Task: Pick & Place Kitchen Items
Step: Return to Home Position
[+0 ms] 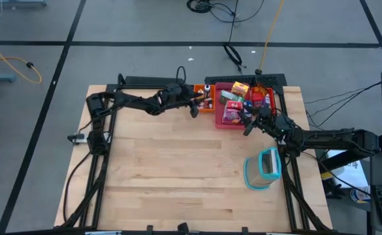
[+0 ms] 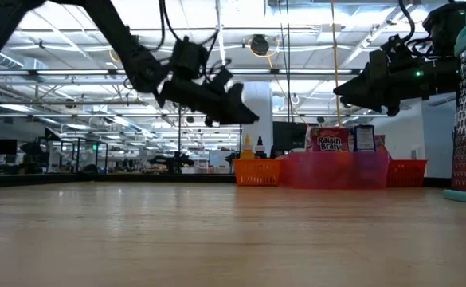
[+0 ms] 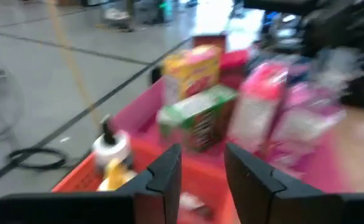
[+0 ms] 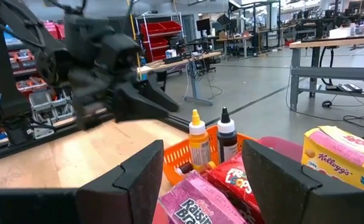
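The room is a big workshop with a grey floor, black lines and loose cables. In the middle stands a light wooden table. At its far edge three low bins sit in a row, close together: an orange plastic bin, a pink plastic bin and a red plastic bin.

The toy groceries sit in the bins, and no small item shows on the bare wood. A small yellow bottle and a small dark-capped bottle stand upright in the orange bin. A printed Raisin Bran carton, a green carton and a yellow cereal carton are packed close in the pink bin. It looks as if bottles go in one bin and boxes in another.

The left gripper hangs in the air by the left side of the orange bin. Its jaws are a little apart, with nothing between them. The right gripper hangs by the near corner of the pink bin, with its jaws wide and empty.

Both are likely empty because the sorting seems done. They are held up high, most likely so they can pull back without bumping the bins. A tall perforated container with a teal rim stands alone near the right arm, so that arm should take care going home.
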